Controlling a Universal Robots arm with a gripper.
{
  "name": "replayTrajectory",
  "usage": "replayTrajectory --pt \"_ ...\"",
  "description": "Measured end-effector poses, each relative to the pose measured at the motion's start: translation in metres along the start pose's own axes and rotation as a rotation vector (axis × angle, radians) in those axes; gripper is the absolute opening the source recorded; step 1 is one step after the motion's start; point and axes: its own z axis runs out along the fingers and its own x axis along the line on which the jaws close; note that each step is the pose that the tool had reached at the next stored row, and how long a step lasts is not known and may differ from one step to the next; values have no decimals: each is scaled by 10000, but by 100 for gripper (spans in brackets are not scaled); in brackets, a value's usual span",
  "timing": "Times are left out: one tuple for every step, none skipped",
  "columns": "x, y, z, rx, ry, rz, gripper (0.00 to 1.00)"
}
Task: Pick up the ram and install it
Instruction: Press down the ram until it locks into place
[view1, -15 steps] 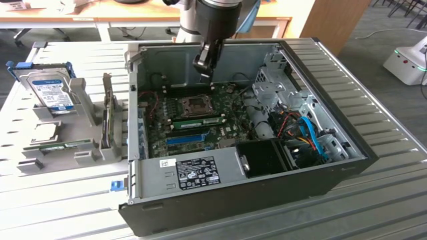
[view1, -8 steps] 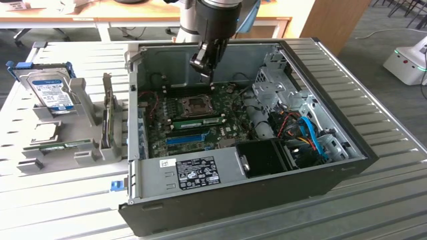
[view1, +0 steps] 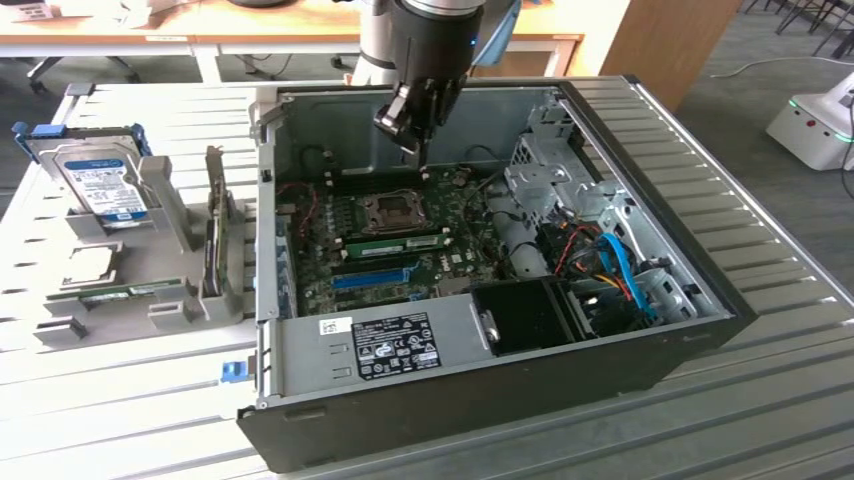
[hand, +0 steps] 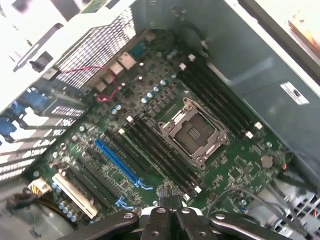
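One green ram stick (view1: 398, 240) sits in a memory slot just beside the CPU socket (view1: 396, 209) on the motherboard. A second, similar green stick (view1: 130, 292) lies in the grey holder on the exterior view's left, outside the case. My gripper (view1: 418, 150) hangs inside the open computer case, above the far edge of the motherboard. Its fingers (hand: 165, 202) are together and nothing green shows between them. In the wrist view my gripper (hand: 171, 200) looks down on the black memory slots (hand: 160, 152) and the CPU socket (hand: 192, 131).
The black computer case (view1: 534, 370) lies open on a slatted table. A blue expansion slot (view1: 367, 277) and cables (view1: 621, 265) are inside. A hard drive (view1: 104, 178) stands in the grey holder (view1: 187, 300) to the exterior view's left of the case.
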Motion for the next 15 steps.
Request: replayTrajectory --pt "0 0 1 3 -8 165 11" --pt "0 0 1 7 -15 331 11" --pt "0 0 2 11 -23 499 11" --pt "0 0 2 14 -32 673 11" --pt "0 0 3 18 -40 836 11" --pt "0 0 3 21 -47 997 11" --pt "0 0 4 24 -55 1160 11" --pt "0 0 4 27 -62 1318 11" --pt "0 0 5 31 -70 1477 11" --pt "0 0 5 34 -78 1636 11" --pt "0 0 6 38 -86 1813 11" --pt "0 0 6 41 -93 1973 11" --pt "0 0 6 45 -101 2134 11" --pt "0 0 7 48 -108 2292 11" --pt "0 0 7 51 -116 2451 11"
